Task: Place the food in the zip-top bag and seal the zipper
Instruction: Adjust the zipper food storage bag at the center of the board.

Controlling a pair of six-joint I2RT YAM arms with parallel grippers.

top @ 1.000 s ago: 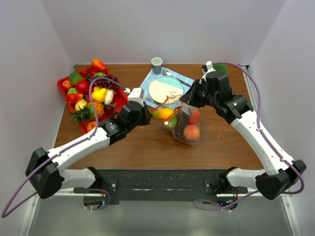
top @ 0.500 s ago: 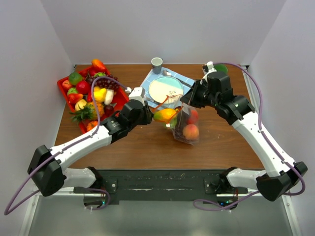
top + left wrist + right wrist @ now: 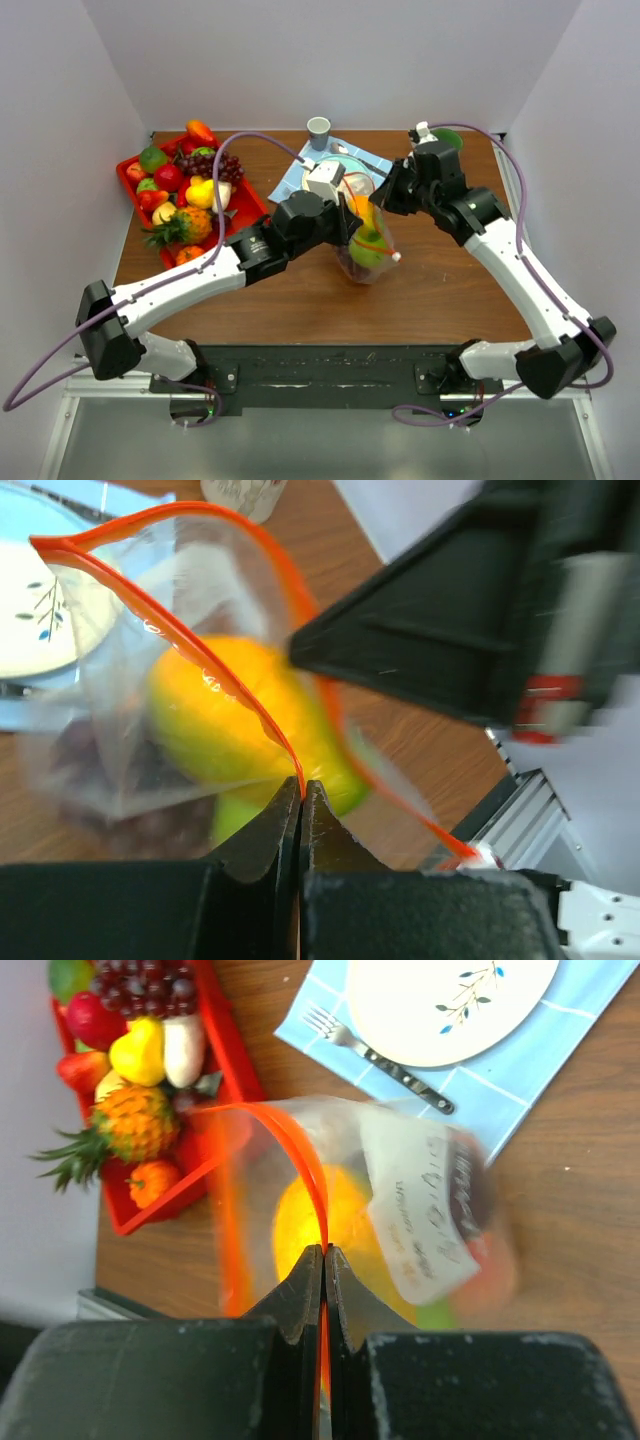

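Bag first: zip-top bag point(image 3: 420, 1210) standing mid-table between the two arms, mouth up and gaping, loaded with a yellow-orange fruit point(image 3: 215, 715) and a green apple point(image 3: 368, 250). Something dark low down behind the plastic, too blurred to call.

Left gripper point(image 3: 301, 788) clamped tight on the zipper point(image 3: 180, 640), at the 9 o'clock side of the mouth in the top view. Right gripper point(image 3: 324, 1252) likewise pinched closed on the strip, at about 2 o'clock.

Long axis of the strip running across the line between the two pincers, roughly 11 to 5, its two halves bowed apart into a loop. Neither arm clearly nearer, each already at its own side.

Judged: to seal, draw the strip's two free ends apart along that axis and flatten the loop before pressing.

Beyond, plate point(image 3: 450, 1000) on blue napkin point(image 3: 520, 1070) at 12. Remaining toy fruit point(image 3: 195, 190) in red tray point(image 3: 228, 1055), well apart at 10 o'clock.
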